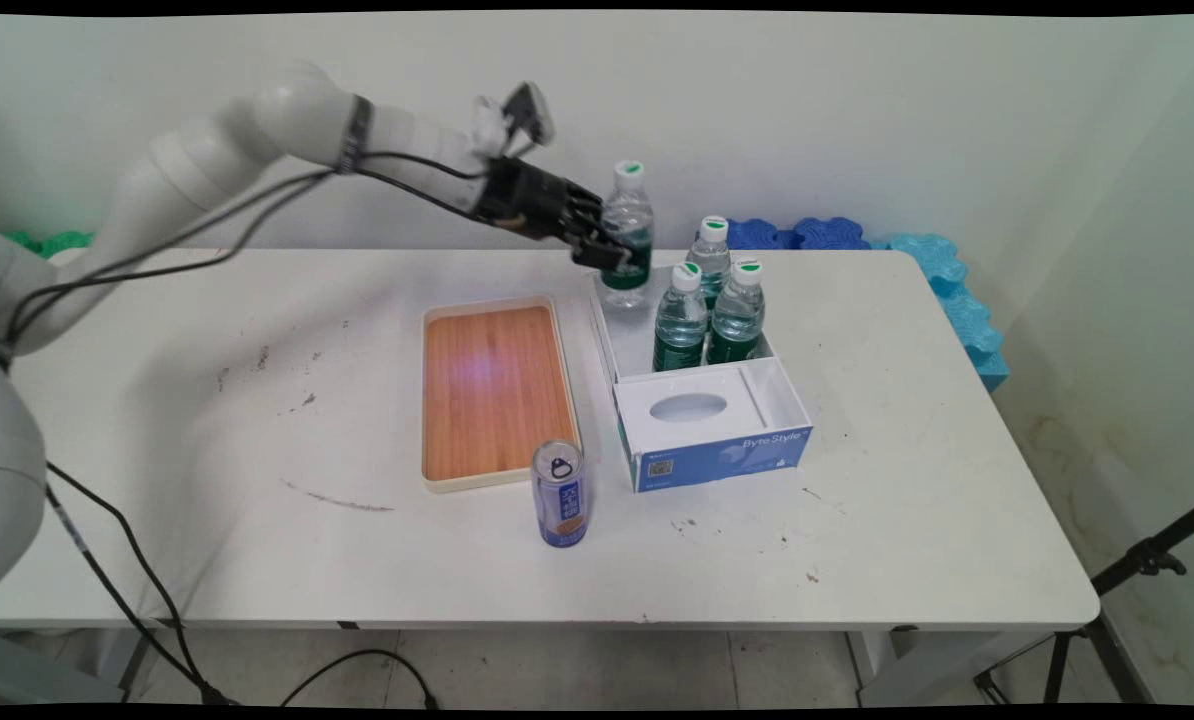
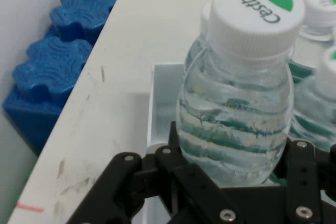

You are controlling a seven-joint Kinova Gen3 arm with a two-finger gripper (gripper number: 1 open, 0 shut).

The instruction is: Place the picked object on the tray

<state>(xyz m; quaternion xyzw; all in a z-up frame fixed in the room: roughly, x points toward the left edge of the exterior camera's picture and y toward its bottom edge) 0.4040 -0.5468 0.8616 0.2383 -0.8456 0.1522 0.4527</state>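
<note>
1. Can [image 1: 560,494], blue and white with a pull tab, upright nearest the table's [image 1: 907,520] front edge, just off the tray's near right corner.
2. Tray [image 1: 493,392], wood-lined with a pale rim, lying flat mid-table.
3. Box [image 1: 702,420], white and blue, open-topped, just right of the tray; three water bottles [image 1: 680,320] with white-and-green caps stand in its far half.
4. Gripper [image 1: 612,250], black, fingers clamped around a fourth bottle [image 1: 627,235], held upright above the box's far left corner, higher than the other three.
5. Foam mats [image 1: 862,238], blue, against the wall behind the table's far right edge.
</note>
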